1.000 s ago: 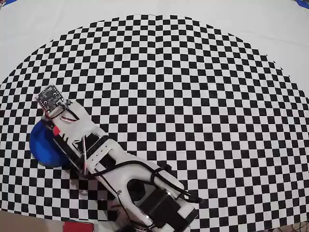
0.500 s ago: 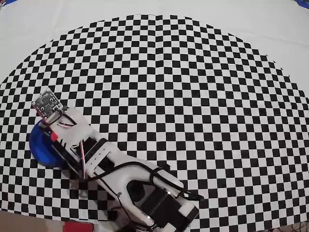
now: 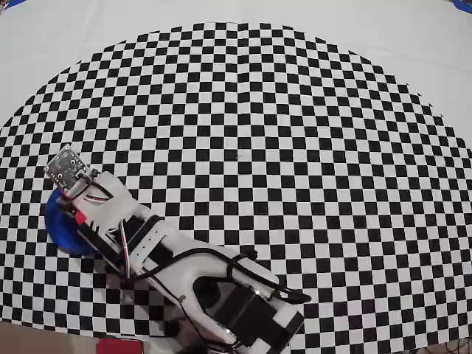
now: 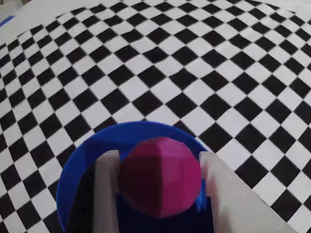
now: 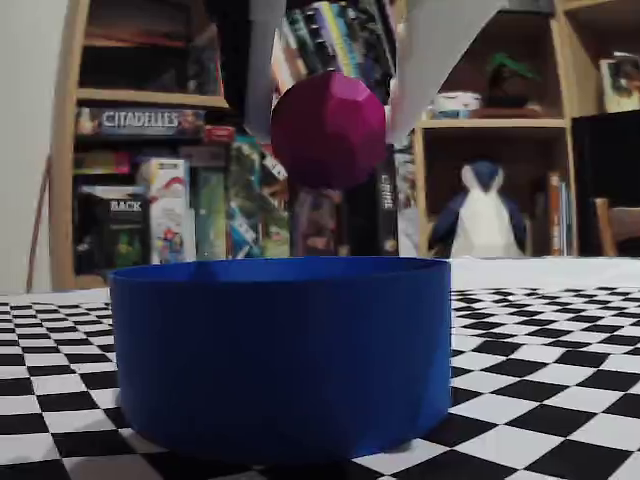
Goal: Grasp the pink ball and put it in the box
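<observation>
Right now I see the gripper [image 4: 158,160] clamped on the ball [image 4: 160,175], one pale finger [image 4: 108,194] pressed to its left side and the other to its right in the wrist view. My fixed view shows the ball [image 5: 328,131] held in the air above the box [image 5: 282,352], clear of the rim and not touching it, roughly over the middle of the opening. The box [image 4: 90,148] sits directly under the fingers in the wrist view, its blue rim curving round behind the ball. From overhead the arm [image 3: 158,247] reaches from the bottom edge up toward the left, covering most of the box [image 3: 63,227], so only a blue crescent shows beside it at the left of the checkered mat [image 3: 295,147]. I cannot see the ball from overhead; the wrist hides it. Beyond the box, my fixed view takes in wooden shelves [image 5: 150,100] stacked with game boxes, and a stuffed penguin [image 5: 482,215] at the right.
</observation>
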